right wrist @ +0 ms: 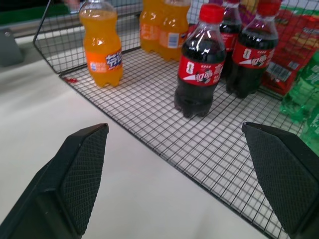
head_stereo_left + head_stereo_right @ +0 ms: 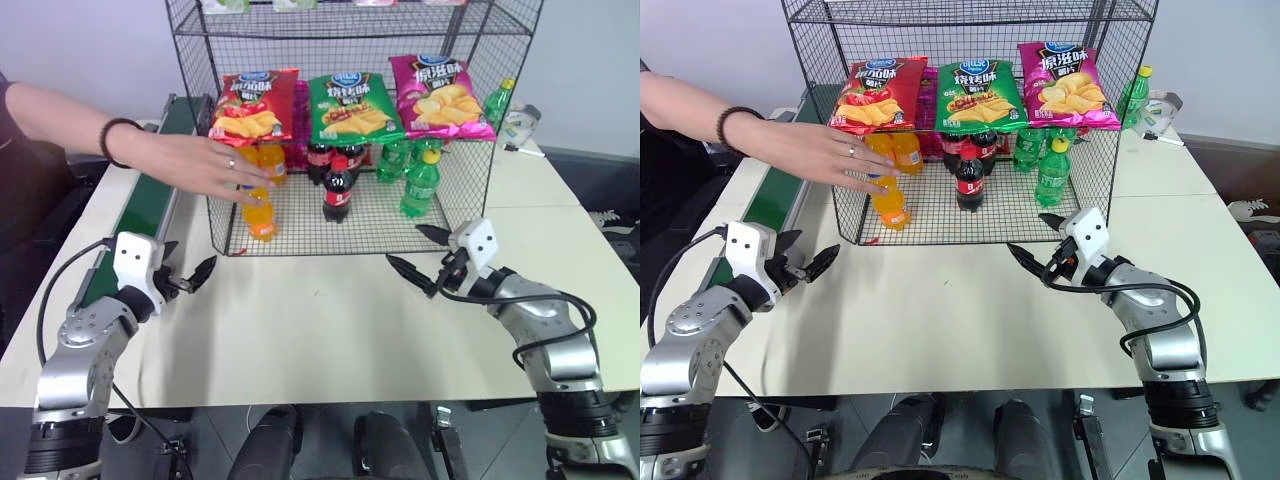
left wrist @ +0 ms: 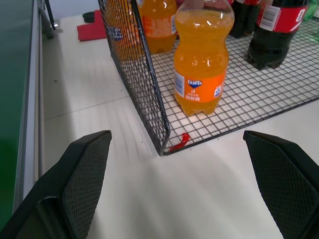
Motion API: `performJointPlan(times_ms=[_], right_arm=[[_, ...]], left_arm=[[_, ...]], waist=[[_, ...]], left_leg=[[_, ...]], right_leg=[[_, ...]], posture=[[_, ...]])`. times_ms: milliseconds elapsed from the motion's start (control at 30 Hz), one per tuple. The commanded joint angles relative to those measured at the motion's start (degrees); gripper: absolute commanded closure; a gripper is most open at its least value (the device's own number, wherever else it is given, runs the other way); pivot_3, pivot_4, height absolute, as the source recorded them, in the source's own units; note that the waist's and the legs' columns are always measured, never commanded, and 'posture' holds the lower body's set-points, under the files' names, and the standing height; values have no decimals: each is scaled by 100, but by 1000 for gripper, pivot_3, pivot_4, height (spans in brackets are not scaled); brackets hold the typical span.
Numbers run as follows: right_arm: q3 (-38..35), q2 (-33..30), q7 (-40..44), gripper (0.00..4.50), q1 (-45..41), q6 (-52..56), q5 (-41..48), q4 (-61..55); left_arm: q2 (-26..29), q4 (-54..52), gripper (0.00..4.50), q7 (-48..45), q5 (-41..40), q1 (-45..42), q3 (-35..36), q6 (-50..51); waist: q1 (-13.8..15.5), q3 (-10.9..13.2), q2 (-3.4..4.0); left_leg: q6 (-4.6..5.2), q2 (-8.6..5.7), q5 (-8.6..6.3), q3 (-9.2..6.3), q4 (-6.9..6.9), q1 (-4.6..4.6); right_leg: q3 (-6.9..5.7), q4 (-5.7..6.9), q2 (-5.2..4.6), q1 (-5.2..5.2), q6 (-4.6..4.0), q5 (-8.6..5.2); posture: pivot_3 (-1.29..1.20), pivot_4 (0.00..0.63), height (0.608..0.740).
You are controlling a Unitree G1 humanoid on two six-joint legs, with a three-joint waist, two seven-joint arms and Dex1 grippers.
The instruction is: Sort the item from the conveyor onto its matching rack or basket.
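The item, a small orange soda bottle (image 2: 260,212) with an orange label, stands upright at the front left corner of the black wire rack's (image 2: 385,228) bottom shelf. A person's hand (image 2: 200,165) rests over its cap. The dark-green conveyor (image 2: 140,210) runs along the table's left side with nothing on its visible part. My left gripper (image 2: 188,262) is open and holds nothing, hovering between the conveyor and the rack's corner, apart from the bottle (image 3: 202,64). My right gripper (image 2: 405,246) is open and holds nothing, in front of the rack's right half.
More orange bottles (image 2: 270,160), dark cola bottles (image 2: 338,185) and green bottles (image 2: 420,180) stand on the same shelf. Red (image 2: 255,105), green (image 2: 350,108) and pink (image 2: 440,95) chip bags lie on the tier above. The white table (image 2: 320,320) stretches between my grippers.
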Motion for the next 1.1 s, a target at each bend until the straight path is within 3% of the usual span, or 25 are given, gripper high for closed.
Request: performJointPlan(times_ms=[33, 667, 1100], right_arm=[[-35, 101, -172, 0, -62, -193, -88, -55], [295, 962, -1280, 0, -215, -528, -774, -79], [1130, 1378, -1104, 0, -156, -125, -586, -847]], left_arm=[[-28, -20, 63, 56, 74, -6, 95, -154], [-504, 181, 63, 354, 261, -58, -4, -424], [-490, 700, 63, 843, 381, -247, 489, -755]], waist=[[0, 0, 0], [-4, 0, 0], [-16, 0, 0]], left_leg=[[0, 0, 0, 0, 0, 0], [0, 0, 0, 0, -1, 1], [0, 1, 0, -1, -2, 1]], right_leg=[[0, 0, 0, 0, 0, 0], [-1, 1, 3, -5, 2, 1], [-1, 2, 4, -26, 16, 9]], posture=[[0, 150, 740], [0, 150, 740], [0, 150, 740]])
